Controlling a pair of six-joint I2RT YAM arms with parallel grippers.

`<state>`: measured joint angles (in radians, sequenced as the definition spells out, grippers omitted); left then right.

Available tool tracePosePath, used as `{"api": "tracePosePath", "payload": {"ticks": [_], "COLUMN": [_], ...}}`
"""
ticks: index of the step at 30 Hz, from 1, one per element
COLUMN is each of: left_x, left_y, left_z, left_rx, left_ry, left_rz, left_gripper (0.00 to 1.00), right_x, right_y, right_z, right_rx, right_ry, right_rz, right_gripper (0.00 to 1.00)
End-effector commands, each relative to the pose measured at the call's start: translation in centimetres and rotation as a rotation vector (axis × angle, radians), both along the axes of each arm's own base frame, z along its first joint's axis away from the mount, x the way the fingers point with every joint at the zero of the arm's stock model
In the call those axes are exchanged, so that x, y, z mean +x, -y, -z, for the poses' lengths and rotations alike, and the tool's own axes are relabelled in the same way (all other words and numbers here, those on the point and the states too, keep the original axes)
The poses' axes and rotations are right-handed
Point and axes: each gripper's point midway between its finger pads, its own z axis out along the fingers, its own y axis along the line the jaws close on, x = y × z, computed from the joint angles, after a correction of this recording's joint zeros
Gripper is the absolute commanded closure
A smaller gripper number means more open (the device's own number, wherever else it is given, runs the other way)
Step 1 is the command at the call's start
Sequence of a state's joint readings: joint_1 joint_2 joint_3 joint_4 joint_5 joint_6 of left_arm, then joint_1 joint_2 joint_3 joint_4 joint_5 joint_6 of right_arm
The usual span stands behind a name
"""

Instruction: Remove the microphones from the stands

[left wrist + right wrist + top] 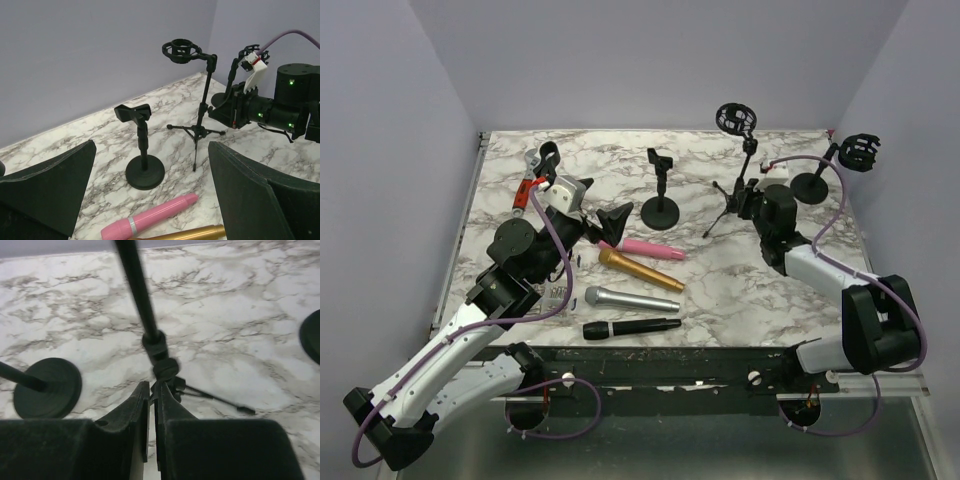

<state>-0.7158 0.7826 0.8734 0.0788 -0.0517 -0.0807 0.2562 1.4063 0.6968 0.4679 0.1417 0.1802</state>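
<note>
Four microphones lie on the marble table: pink [650,248], gold [640,268], silver [632,299] and black [630,327]. A clip stand [660,195] on a round base and a tripod stand [745,165] with a ring mount stand behind them, both holders empty. My left gripper [608,222] is open high above the pink microphone [150,217], facing the clip stand [144,150]. My right gripper [742,203] is shut, its tips at the hub of the tripod stand [137,290]. I cannot tell whether they pinch a leg.
A third stand [810,187] with an empty ring mount stands at the back right corner. A black clip and a red-and-white tool [527,185] lie at the back left. Lilac walls close in three sides of the table [740,290].
</note>
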Motion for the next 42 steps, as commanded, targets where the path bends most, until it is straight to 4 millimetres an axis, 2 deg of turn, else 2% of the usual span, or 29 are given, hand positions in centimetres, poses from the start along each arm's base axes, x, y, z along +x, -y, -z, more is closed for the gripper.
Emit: {"api": "tracePosePath", "payload": {"ticks": [1,5,6,9,12,15,17,21,26,30,32,37,42], "left_x": [-0.5,-0.5,-0.5,-0.6,-0.6,-0.6,-0.6,-0.6,-0.7,-1.0,-1.4,-2.7,-6.0], "left_y": [0.1,0.1,0.0,0.1,0.0,0.0,0.0,0.1,-0.1,-0.7,-1.2,-3.8,-6.7], "left_z": [-1.4,-1.5,-1.5,-1.6,-1.6,-1.5,-1.6,-1.6,-1.7,-2.3,-2.9,-5.5,-10.3], "left_rx": [-0.025,-0.026,-0.027,-0.028,-0.027,-0.026,-0.026,-0.027,-0.028,-0.043,-0.057,-0.106,-0.205], "left_ry": [0.019,0.02,0.021,0.023,0.022,0.021,0.022,0.022,0.026,0.048,0.071,0.14,0.229], "left_rz": [0.018,0.018,0.017,0.02,0.018,0.017,0.017,0.018,0.014,0.006,-0.007,-0.065,-0.066], "left_gripper": [0.01,0.01,0.01,0.01,0.02,0.02,0.01,0.01,0.02,0.01,0.01,0.01,0.01], "right_x": [-0.3,-0.7,-0.7,-1.0,-1.7,-2.5,-2.8,-2.9,-3.4,-4.8,-6.2,-9.4,-14.3], "right_y": [2.9,2.5,2.4,1.5,1.0,1.0,1.6,0.9,-1.0,-1.9,-2.1,-0.3,2.6], "right_z": [-1.7,-1.5,-1.6,-2.2,-3.9,-6.2,-7.9,-11.2,-13.8,-16.2,-17.2,-21.0,-24.6], "right_rx": [-0.162,-0.249,-0.253,-0.219,-0.115,-0.049,-0.015,0.05,0.12,0.192,0.215,0.25,0.262], "right_ry": [0.067,0.063,0.064,0.056,0.083,0.116,0.134,0.146,0.123,0.118,0.122,0.144,0.199], "right_rz": [0.134,0.144,0.144,0.107,0.107,0.115,0.153,0.13,0.041,-0.01,-0.04,0.004,0.066], "right_gripper": [0.99,0.99,0.94,0.71,0.44,0.29,0.23,0.22,0.17,0.14,0.09,0.01,0.0]}}
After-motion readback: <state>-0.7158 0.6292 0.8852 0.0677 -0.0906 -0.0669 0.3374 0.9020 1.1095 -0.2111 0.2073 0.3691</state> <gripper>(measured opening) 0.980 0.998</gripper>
